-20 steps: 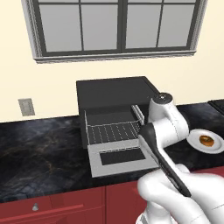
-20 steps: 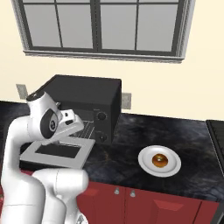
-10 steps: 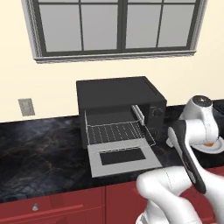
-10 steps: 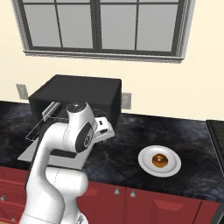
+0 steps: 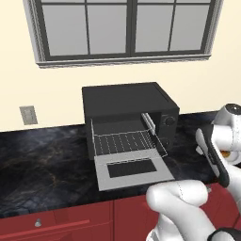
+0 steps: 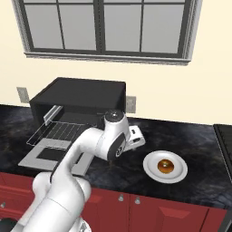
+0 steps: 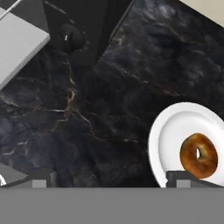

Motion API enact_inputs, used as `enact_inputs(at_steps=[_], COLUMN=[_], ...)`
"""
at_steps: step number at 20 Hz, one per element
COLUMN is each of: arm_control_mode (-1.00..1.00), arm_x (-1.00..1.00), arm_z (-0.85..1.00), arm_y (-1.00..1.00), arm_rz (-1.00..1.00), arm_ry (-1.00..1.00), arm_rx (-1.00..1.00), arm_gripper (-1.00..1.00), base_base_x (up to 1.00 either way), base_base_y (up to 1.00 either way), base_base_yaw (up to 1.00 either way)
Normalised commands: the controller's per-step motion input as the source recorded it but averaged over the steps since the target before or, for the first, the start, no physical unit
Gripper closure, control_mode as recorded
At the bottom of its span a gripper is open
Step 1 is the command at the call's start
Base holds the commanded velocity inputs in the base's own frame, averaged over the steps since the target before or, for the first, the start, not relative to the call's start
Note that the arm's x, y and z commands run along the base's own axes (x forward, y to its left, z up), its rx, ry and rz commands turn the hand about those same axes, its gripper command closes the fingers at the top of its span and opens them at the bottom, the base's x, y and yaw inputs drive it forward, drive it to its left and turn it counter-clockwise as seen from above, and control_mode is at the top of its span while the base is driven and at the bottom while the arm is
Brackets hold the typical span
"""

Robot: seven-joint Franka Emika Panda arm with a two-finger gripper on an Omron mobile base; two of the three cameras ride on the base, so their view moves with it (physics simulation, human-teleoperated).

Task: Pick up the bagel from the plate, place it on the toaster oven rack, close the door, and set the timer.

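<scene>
Dark marble desk (image 5: 42, 160) from my left base cam – toaster oven (image 5: 127, 115) has its door (image 5: 134, 170) dropped flat, toaster oven rack (image 5: 126, 142) slid out. Right base cam: bagel (image 6: 166, 166) sits on the plate (image 6: 153, 170), beside the arm. Hand cam – end effector (image 7: 109, 180) spread wide, empty, one fingertip over the plate rim.

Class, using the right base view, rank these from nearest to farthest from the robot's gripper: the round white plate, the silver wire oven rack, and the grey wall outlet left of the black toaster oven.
1. Round white plate, just right of the gripper.
2. Silver wire oven rack, to its left.
3. Grey wall outlet, far left on the wall.
</scene>
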Motion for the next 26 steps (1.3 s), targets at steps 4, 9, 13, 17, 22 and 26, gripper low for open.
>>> enact_inputs(at_steps=[4,9,13,17,22,26], arm_control_mode=[-1.00,-1.00,-1.00,-1.00,-1.00,-1.00], arm_x=[0.38,0.22,0.30,0.18,0.05,0.03], arm_z=[-0.20,-0.26,-0.36,-0.32,-0.02,-0.02], arm_y=[-0.79,-0.67,-0.58,-0.42,-0.39,-0.26], arm_rz=[-0.03,-0.02,-0.01,0.00,-0.01,-0.07], arm_ry=[0.16,0.12,0.11,0.05,0.00,0.00], arm_rx=[0.01,0.00,0.00,0.00,0.11,0.23], arm_gripper=[-1.00,-1.00,-1.00,-1.00,-1.00,-1.00], base_base_x=[0.00,0.00,0.00,0.00,0.00,0.00], base_base_y=[0.00,0.00,0.00,0.00,0.00,0.00], base_base_yaw=[0.00,0.00,0.00,0.00,0.00,0.00])
